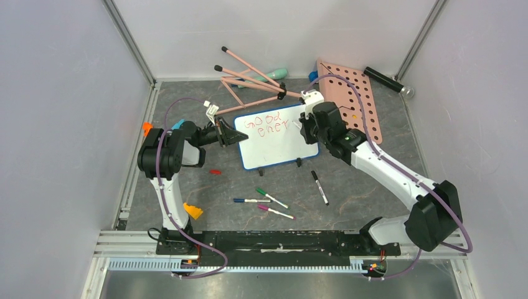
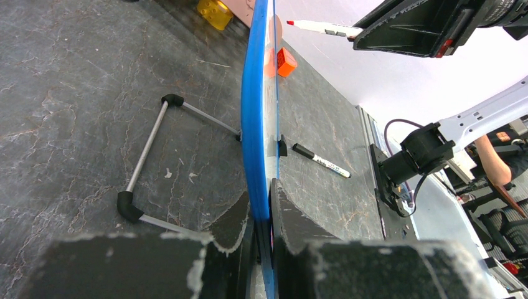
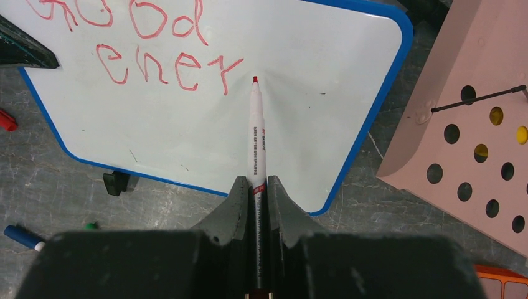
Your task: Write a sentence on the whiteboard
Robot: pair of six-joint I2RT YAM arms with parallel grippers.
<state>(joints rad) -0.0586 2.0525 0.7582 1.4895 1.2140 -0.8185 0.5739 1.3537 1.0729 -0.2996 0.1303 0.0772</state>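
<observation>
The whiteboard (image 1: 277, 144) with a blue rim stands tilted on black feet at mid-table. Red letters (image 1: 266, 123) read "good" and "ener" in two lines; they also show in the right wrist view (image 3: 155, 43). My left gripper (image 1: 235, 136) is shut on the board's left edge, the blue rim (image 2: 256, 124) seen edge-on between the jaws. My right gripper (image 1: 306, 124) is shut on a red marker (image 3: 256, 134); its tip hovers just off the board, right of the last letter. The marker also shows in the left wrist view (image 2: 317, 27).
A pink pegboard (image 1: 352, 99) lies right of the board, pink rods (image 1: 252, 81) behind it. Loose markers lie in front: a black one (image 1: 319, 187), green (image 1: 271, 197), blue (image 1: 251, 200) and purple (image 1: 275, 212). A red cap (image 1: 215, 171) and orange blocks (image 1: 192, 211) lie left.
</observation>
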